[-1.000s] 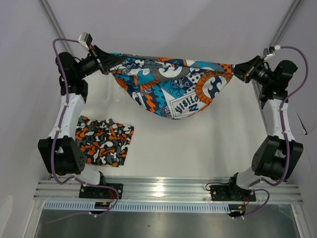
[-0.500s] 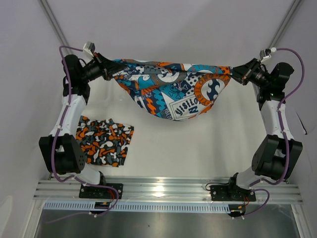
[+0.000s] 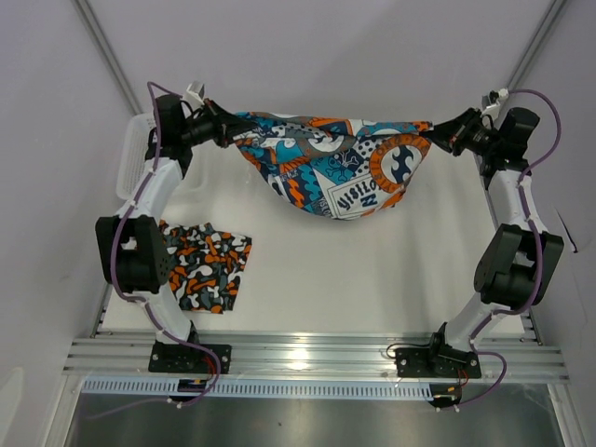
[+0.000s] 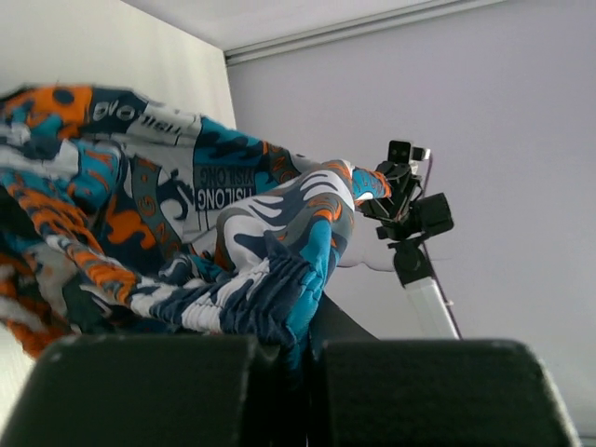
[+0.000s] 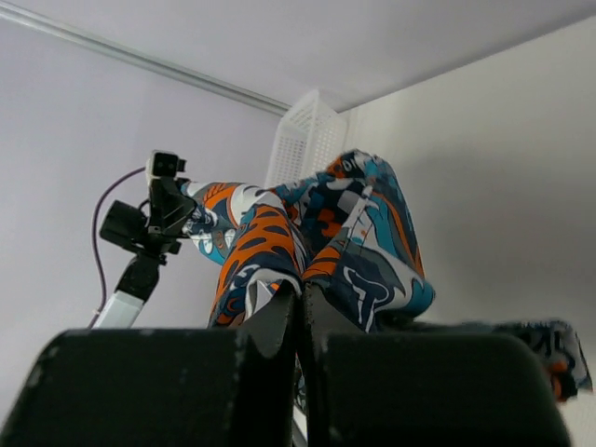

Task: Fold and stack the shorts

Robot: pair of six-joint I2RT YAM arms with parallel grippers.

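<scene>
Two shorts on record. First, the graphic-print shorts [image 3: 331,168] in teal, orange, white and dark grey: held in the air over the far half of the counter [image 3: 372,279], stretched between both arms and sagging in the middle. The left claw [image 3: 226,133] is clamped shut on its left end and the right claw [image 3: 440,133] on its right end, with cloth bunched between the fingers in both wrist views. Second, the camouflage shorts [image 3: 200,265]: lying flat as a rough rectangle at the near left of the counter, its left edge overlapped by the left arm in the top view. Against one second ago, the left claw has shifted rightward, the span is shorter, and both arms stand nearer the far wall. The camouflage shorts are unmoved. A white mesh basket [image 3: 130,168], at the far left, has come into view. Counter white and matte; metal rail [image 3: 298,349] along its near edge; pale grey walls on three sides.
</scene>
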